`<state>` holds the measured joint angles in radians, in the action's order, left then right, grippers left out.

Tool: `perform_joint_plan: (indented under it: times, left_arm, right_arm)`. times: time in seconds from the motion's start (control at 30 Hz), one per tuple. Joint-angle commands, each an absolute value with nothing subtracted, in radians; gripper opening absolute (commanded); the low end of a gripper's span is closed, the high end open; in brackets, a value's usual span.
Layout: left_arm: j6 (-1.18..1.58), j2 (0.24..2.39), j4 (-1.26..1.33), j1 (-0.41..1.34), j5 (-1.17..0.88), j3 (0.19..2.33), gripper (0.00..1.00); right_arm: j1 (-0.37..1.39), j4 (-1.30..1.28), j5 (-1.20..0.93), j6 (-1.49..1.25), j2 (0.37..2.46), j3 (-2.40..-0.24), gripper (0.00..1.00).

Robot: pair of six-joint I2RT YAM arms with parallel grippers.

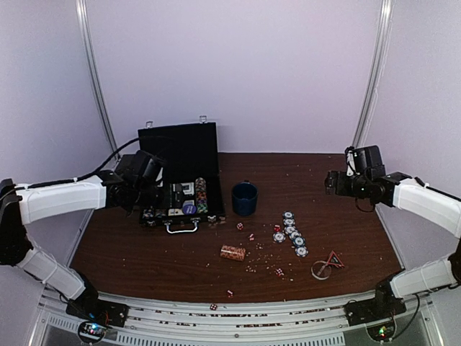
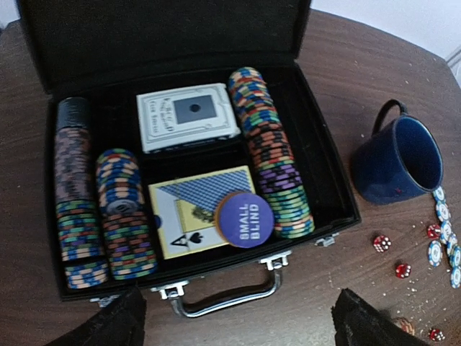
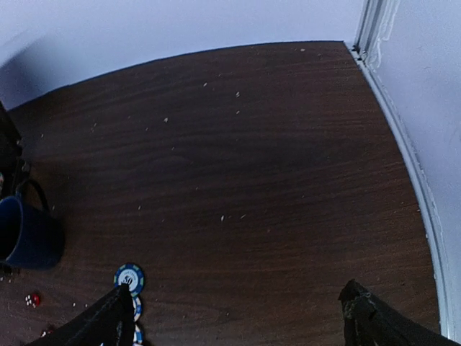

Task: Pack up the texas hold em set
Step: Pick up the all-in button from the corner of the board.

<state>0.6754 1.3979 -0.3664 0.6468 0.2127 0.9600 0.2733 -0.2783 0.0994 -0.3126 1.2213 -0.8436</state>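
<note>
The black briefcase [image 1: 180, 148] stands open at the back left, lid up, silver handle [image 2: 227, 299] towards me. Inside it are rows of striped chips [image 2: 270, 144], two card decks [image 2: 187, 119] and a purple "small blind" button [image 2: 245, 220]. My left gripper [image 1: 144, 193] hovers over the case's front edge, open and empty [image 2: 238, 328]. A line of blue-white chips [image 1: 292, 234] lies on the table and also shows in the right wrist view [image 3: 129, 277]. A brown chip stack [image 1: 233, 252] and small red dice [image 1: 279, 272] are scattered in the middle. My right gripper [image 1: 333, 182] is open and empty above bare table [image 3: 238, 321].
A dark blue cup [image 1: 244, 197] stands just right of the case [image 2: 396, 162]. A metal ring [image 1: 320, 271] and a red triangle piece [image 1: 335, 258] lie front right. More dice [image 1: 214, 306] sit near the front edge. White walls close the back and sides.
</note>
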Motion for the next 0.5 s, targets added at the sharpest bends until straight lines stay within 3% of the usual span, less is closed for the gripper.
perform_joint_plan:
  times: [0.0, 0.13, 0.47]
  left_arm:
    - [0.668, 1.475, -0.217, 0.703, 0.162, 1.036, 0.93]
    - [0.64, 1.542, -0.155, 0.733, 0.113, 1.036, 0.93]
    - [0.647, 1.535, -0.177, 0.755, 0.13, 1.062, 0.93]
  right_arm:
    - [0.312, -0.44, 0.049, -0.28, 1.192, -0.802, 1.0]
    - [0.333, -0.526, -0.046, -0.353, 1.144, -0.758, 0.97]
    - [0.373, -0.816, -0.024, -0.566, 1.231, -0.806, 0.95]
